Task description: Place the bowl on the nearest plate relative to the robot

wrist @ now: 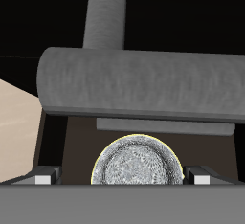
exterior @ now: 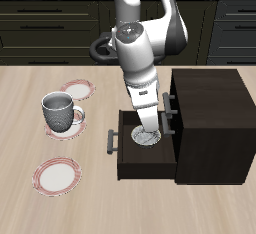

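The small white bowl (exterior: 149,137) with a grey patterned inside lies in the open drawer (exterior: 125,156) of a dark cabinet. It also shows in the wrist view (wrist: 137,163). My gripper (exterior: 145,126) hangs just above it with its jaws apart. In the wrist view the gripper (wrist: 122,180) stands over the bowl, with one fingertip (wrist: 43,180) to each side and clear of the rim. Three white plates with reddish-pink rims lie on the table: one farthest back, closest to the robot's base (exterior: 76,88), one under a mug (exterior: 70,130), and one near the front edge (exterior: 57,175).
A grey-and-white handled mug (exterior: 57,110) stands on the middle plate. The dark cabinet (exterior: 208,128) stands beside the plates, and its pulled-out drawer has a grey handle (exterior: 110,140). A grey bar (wrist: 134,79) crosses the wrist view above the drawer.
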You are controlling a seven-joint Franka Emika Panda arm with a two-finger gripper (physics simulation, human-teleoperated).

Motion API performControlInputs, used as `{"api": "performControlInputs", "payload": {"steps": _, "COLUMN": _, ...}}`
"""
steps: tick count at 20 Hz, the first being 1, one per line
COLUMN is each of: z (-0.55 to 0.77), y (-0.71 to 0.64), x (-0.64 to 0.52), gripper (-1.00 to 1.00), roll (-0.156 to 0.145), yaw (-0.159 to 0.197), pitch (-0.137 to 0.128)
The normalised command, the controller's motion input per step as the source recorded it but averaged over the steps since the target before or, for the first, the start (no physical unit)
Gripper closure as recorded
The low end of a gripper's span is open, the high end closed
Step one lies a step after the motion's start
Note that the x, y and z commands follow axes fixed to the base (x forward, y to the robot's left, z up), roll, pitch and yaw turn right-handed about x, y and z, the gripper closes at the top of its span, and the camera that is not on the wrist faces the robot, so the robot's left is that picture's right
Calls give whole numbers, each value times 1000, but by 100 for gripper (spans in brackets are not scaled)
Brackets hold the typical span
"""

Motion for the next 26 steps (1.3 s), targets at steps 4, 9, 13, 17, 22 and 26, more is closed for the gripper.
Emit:
{"api": "performControlInputs", "payload": {"steps": 4, "z": -332, "y": 182, "x": -207, "gripper": -100, "roll": 27, "yaw": 2, "pitch": 51}}
{"api": "performControlInputs", "payload": {"steps": 9, "z": -451, "y": 67, "x": -227, "gripper": -100, "roll": 18, "yaw": -19, "pitch": 74}}
{"api": "performControlInputs", "payload": {"steps": 13, "z": -668, "y": -160, "x": -138, "gripper": -100, "roll": -16, "yaw": -72, "pitch": 99}}
{"api": "performControlInputs", "payload": {"steps": 17, "z": -628, "y": -181, "x": -142, "gripper": -100, "roll": -19, "yaw": -90, "pitch": 93}}
{"api": "performControlInputs", "payload": {"steps": 22, "z": -325, "y": -235, "x": 31, "gripper": -100, "roll": -69, "yaw": -154, "pitch": 147}}
{"api": "performControlInputs", "payload": {"steps": 26, "z": -110, "y": -235, "x": -5, "gripper": 100, "roll": -40, "yaw": -191, "pitch": 75}}
